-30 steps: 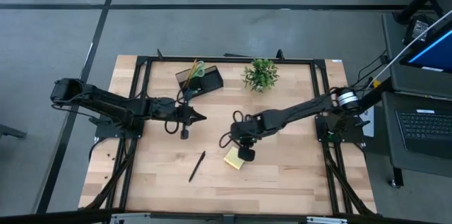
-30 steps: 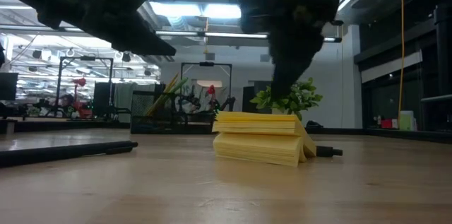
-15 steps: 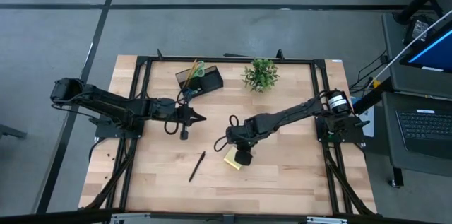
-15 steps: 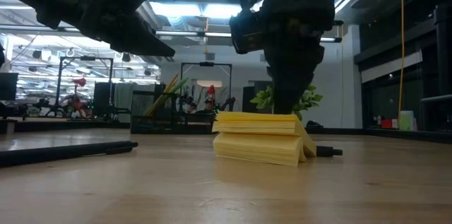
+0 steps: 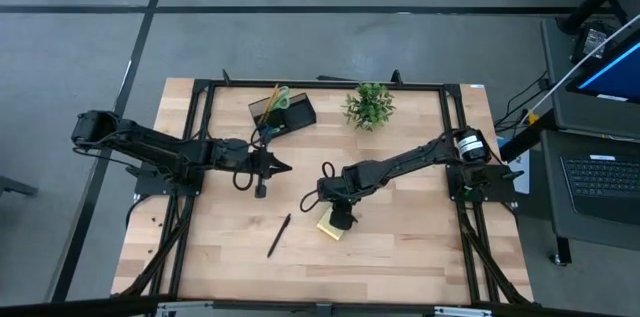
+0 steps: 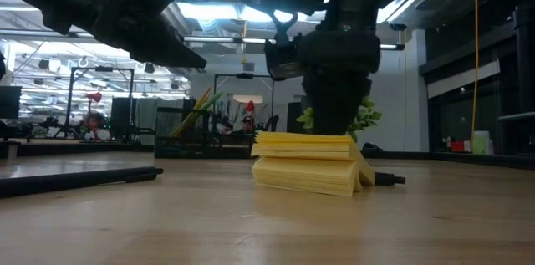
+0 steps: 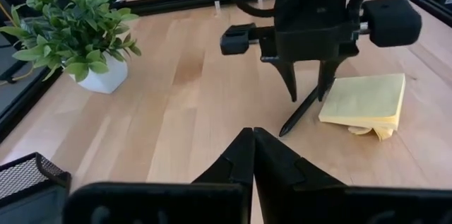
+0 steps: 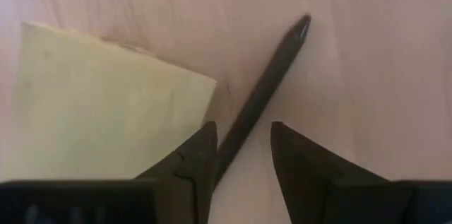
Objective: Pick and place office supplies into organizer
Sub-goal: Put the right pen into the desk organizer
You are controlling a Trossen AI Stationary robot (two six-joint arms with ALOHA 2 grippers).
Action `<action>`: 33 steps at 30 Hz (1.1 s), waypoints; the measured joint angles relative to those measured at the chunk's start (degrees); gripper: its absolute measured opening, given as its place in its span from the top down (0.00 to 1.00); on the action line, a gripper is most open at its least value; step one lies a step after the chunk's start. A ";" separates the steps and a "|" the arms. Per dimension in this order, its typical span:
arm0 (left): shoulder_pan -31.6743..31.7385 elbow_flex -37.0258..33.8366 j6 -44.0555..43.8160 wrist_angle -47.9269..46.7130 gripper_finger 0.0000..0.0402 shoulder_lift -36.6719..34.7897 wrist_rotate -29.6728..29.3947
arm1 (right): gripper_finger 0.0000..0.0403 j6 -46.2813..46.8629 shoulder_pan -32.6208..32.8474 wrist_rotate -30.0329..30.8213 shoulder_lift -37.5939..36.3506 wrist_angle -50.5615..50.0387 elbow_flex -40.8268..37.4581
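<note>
Right gripper (image 8: 239, 155) hung with fingers parted astride the black pen (image 8: 263, 93), which lay flat just beside the sticky notes (image 8: 106, 104). You had a light, stiff, probably slippery barrel there; pinching it mid-length looked safest. Left gripper (image 7: 252, 155) waited, pinched closed on nothing.

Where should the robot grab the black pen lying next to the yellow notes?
Grip the pen around its middle, coming straight down, as the open right pincer is doing. It lies flat, and the notes crowd one end, so the fingers should straddle the bare stretch.
</note>
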 joint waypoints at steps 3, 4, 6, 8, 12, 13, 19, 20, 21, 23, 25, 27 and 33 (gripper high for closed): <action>0.00 0.00 -0.09 -0.04 0.99 0.00 -0.02 | 0.67 -0.12 0.02 0.00 0.65 0.31 0.00; 0.00 0.00 -0.22 -0.10 0.99 0.00 -0.02 | 0.67 -0.16 0.02 0.02 0.70 0.03 0.00; 0.00 0.00 -0.22 -0.16 0.99 0.00 -0.02 | 0.67 -0.22 0.00 0.09 0.70 -0.07 0.00; 0.00 0.00 -0.46 -0.55 1.00 0.02 -0.02 | 0.67 -0.27 0.00 1.08 0.70 -0.02 0.00; 0.00 0.00 -0.46 -0.66 0.99 0.02 -0.04 | 0.67 -0.49 -0.10 1.55 1.29 -0.15 0.03; 0.00 0.00 -0.46 -0.57 0.99 0.02 -0.04 | 0.67 -0.57 -0.15 1.53 1.81 -0.14 0.03; 0.00 0.00 -0.44 -0.57 1.00 0.02 -0.04 | 0.67 -1.82 -0.58 1.16 4.91 -1.02 0.43; 0.00 0.00 -0.46 -0.57 1.00 0.02 -0.04 | 0.67 -1.78 -0.73 1.10 5.11 -1.14 0.42; 0.00 0.00 -0.46 -0.57 1.00 0.02 -0.04 | 0.67 -1.75 -0.90 1.03 5.13 -1.38 0.42; 0.00 0.00 -0.44 -0.55 0.99 0.02 -0.04 | 0.67 -1.76 -1.25 0.81 5.12 -1.63 0.42; 0.00 0.00 -0.45 -0.56 0.98 0.02 -0.07 | 0.69 -1.95 -1.55 0.67 4.90 -1.78 0.33; 0.00 0.00 -0.44 -0.55 0.98 0.02 -0.06 | 0.73 -2.16 -1.92 0.37 4.79 -2.02 0.35; 0.00 0.00 -0.44 -0.55 0.99 0.02 0.03 | 0.92 -3.48 -2.94 1.03 4.82 -3.60 1.08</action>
